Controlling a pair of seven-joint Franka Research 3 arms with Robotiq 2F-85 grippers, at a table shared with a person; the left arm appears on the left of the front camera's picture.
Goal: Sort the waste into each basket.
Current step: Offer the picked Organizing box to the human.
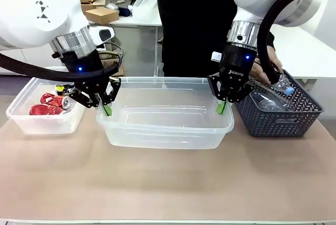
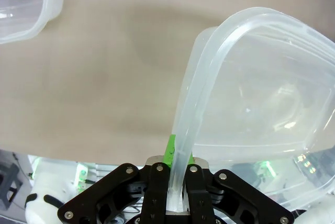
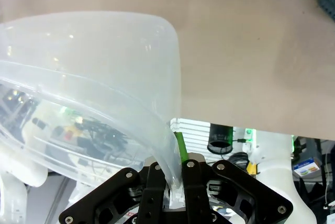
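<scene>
Now 2 claws, left claw and right claw, each pinching wide clear tub rim, crushed red cans alongside.

red cans lie in the left clear tub; clear bottles fill the lattice basket.

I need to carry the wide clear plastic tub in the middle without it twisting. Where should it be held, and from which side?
Grip the wide clear plastic tub by its thin rolled rim at the two short ends, coming down from above. The left end effector and right end effector are shut on opposite rims, one finger inside the wall and one outside, which should keep the load balanced.
</scene>
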